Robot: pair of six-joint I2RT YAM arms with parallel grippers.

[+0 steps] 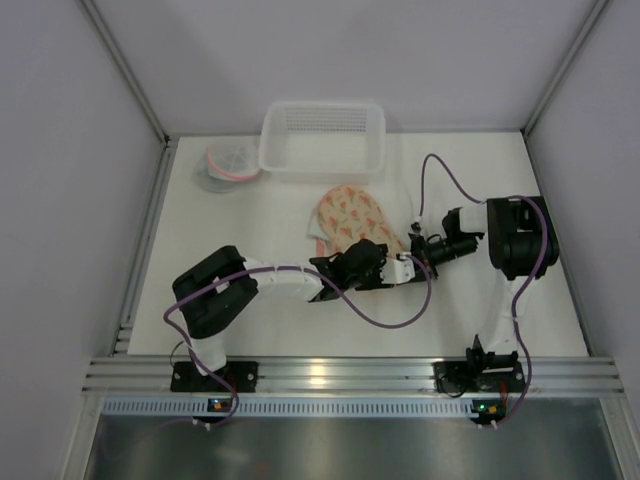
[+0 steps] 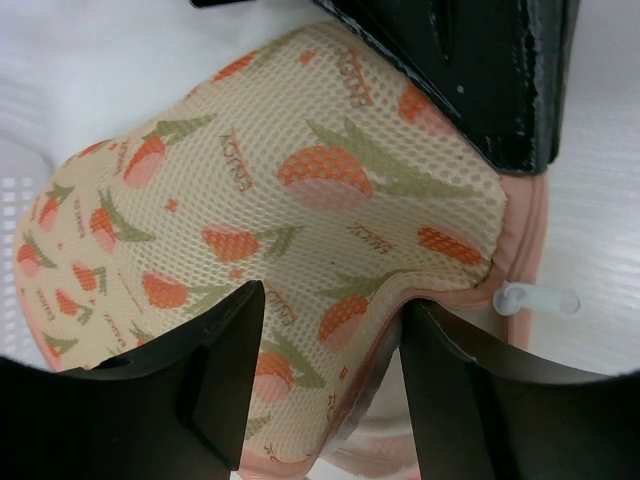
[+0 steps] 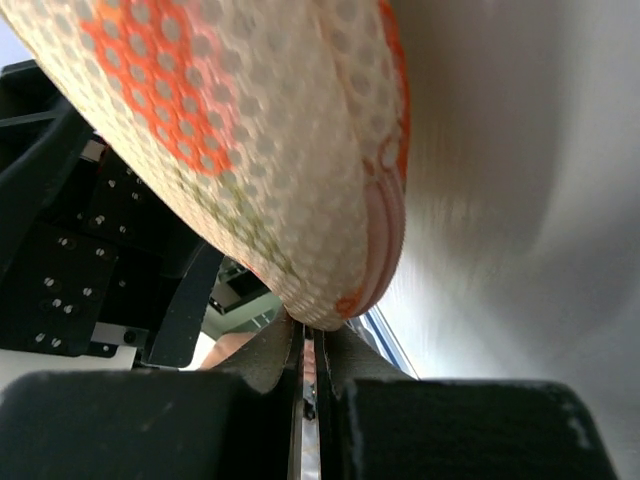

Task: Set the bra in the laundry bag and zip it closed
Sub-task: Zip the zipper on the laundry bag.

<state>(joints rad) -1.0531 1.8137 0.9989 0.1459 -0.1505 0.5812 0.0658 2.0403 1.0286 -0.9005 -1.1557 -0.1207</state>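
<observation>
The laundry bag [image 1: 350,220], cream mesh with orange tulips and pink trim, lies in the middle of the table. My left gripper [image 1: 380,260] is at its near edge. In the left wrist view its fingers [image 2: 215,380] stand apart, with the bag's raised upper flap [image 2: 300,200] between them and the opening showing beneath. A white zip pull [image 2: 535,298] lies by the pink edge. My right gripper [image 1: 413,249] is shut on the bag's rim [image 3: 350,250], as the right wrist view [image 3: 312,335] shows. The bra [image 1: 230,162], pink and grey, lies at the far left.
A white plastic basket [image 1: 322,140] stands at the back of the table, right beside the bra. The two grippers sit close together at the bag's near right corner. Purple cables [image 1: 390,310] loop over the table near both arms.
</observation>
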